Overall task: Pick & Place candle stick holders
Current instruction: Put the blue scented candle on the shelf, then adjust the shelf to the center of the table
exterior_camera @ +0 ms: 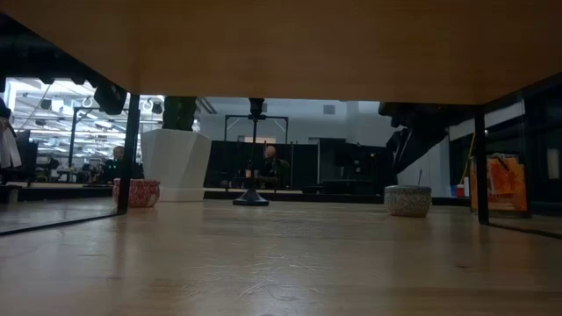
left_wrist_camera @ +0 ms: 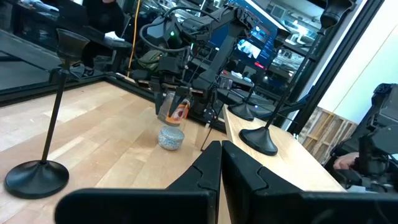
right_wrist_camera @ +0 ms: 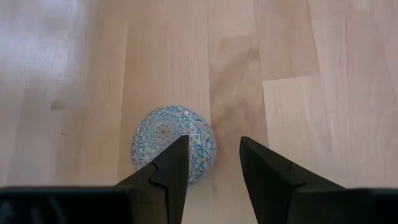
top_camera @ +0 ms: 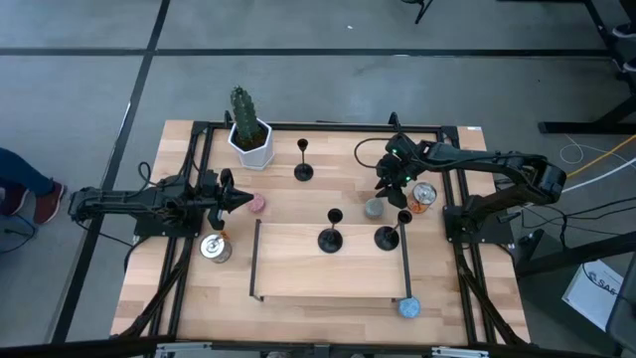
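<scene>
The right gripper (right_wrist_camera: pixel 210 167) hangs with its jaws apart and nothing between them, pointing down at a slant toward the surface (right_wrist_camera: pixel 298 56). Just under it sits a small round patterned tin (right_wrist_camera: pixel 173 142), slightly off to one finger's side. In the high view this gripper (top_camera: pixel 390 181) hovers just beside that grey tin (top_camera: pixel 374 208), with an orange-labelled can (top_camera: pixel 424 196) on the tin's other side.

Taking the grey tin as the landmark: one candle holder (top_camera: pixel 387 236) stands just beside it on the raised wooden board (top_camera: pixel 328 273), a second holder (top_camera: pixel 330 238) stands farther along the same board, and the third holder (top_camera: pixel 303 170) stands alone on the bare surface, well apart from the tin toward the white cactus pot (top_camera: pixel 249 142).

The left gripper (left_wrist_camera: pixel 221 171) waits far from the tin, near a pink tin (top_camera: pixel 257 204) and a metal can (top_camera: pixel 213 248); its jaws are closed together, holding nothing.

My judgement is that the right arm is between holders, with the lone one probably next. To do that well, it should lift clear of the tin and can first, then come at the thin stem level, low on it, with the jaws wide enough to straddle it. These holders are top-light but narrow, so a sideways nudge could tip one; close squarely on the stem and lift straight up.
</scene>
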`<act>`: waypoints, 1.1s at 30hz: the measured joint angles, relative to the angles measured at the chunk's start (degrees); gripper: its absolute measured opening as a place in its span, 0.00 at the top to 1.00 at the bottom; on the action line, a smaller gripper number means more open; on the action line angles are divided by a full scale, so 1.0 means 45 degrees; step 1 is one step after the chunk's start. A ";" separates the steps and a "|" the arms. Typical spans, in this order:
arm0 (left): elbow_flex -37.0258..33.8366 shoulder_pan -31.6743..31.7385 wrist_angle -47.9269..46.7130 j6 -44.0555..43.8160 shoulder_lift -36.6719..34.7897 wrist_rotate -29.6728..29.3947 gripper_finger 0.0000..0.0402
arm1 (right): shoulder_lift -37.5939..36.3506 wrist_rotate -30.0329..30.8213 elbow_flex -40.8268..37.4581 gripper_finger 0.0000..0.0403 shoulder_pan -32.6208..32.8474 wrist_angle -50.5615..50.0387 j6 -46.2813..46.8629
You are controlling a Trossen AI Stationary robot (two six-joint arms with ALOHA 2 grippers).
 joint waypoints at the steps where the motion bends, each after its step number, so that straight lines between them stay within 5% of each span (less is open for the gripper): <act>1: -0.0003 0.0000 0.0003 0.0000 0.0001 0.0000 0.99 | 0.0002 0.0000 0.0000 0.64 0.0000 0.0000 0.0000; 16: -0.0004 0.0000 0.0003 0.0000 0.0003 -0.0005 0.99 | 0.1884 -0.0136 0.0024 0.64 0.0000 0.0677 0.0005; 23: -0.0001 0.0000 0.0051 -0.0025 -0.0002 -0.0009 0.99 | 0.1930 0.1289 -0.0017 0.64 0.0000 -0.0782 -0.0010; 33: 0.0000 0.0000 0.0056 -0.0029 0.0003 -0.0010 0.99 | 0.1928 0.1473 0.0342 0.64 0.0000 -0.2701 0.0500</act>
